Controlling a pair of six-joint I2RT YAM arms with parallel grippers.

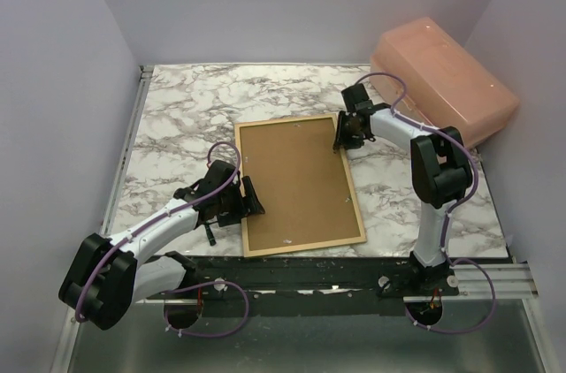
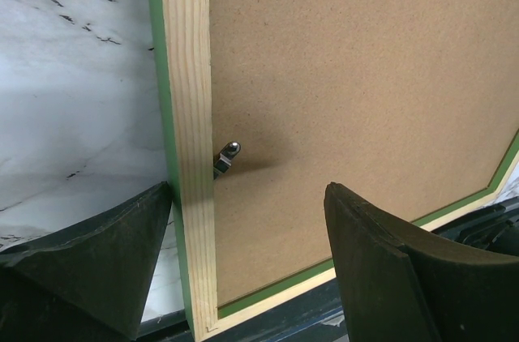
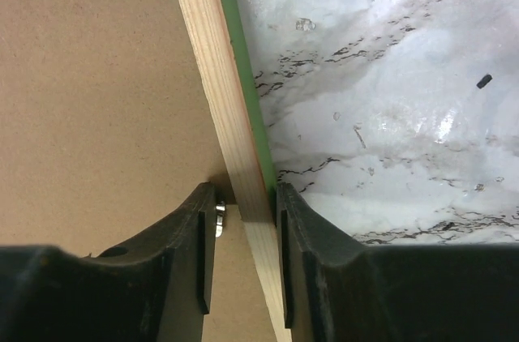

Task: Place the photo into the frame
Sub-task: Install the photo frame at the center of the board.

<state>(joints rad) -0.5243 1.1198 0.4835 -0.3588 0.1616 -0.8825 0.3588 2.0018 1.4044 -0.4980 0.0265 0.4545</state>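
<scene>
Right gripper (image 3: 243, 200) clamps frame (image 3: 214, 74) rail, upper right; left gripper (image 2: 247, 192) open astride lower-left rail.
We judge frame being steadied; next, board (image 1: 296, 180) must come out.

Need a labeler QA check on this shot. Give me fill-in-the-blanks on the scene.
1. The frame lies with its ____ side up, green face down.
2. The backing board inside it is ____.
3. The right gripper pinches one rail; the left gripper straddles the other, jaws ____.
4. The ____ bin sits at far right.
Missing words: back; brown; open; pink.
</scene>
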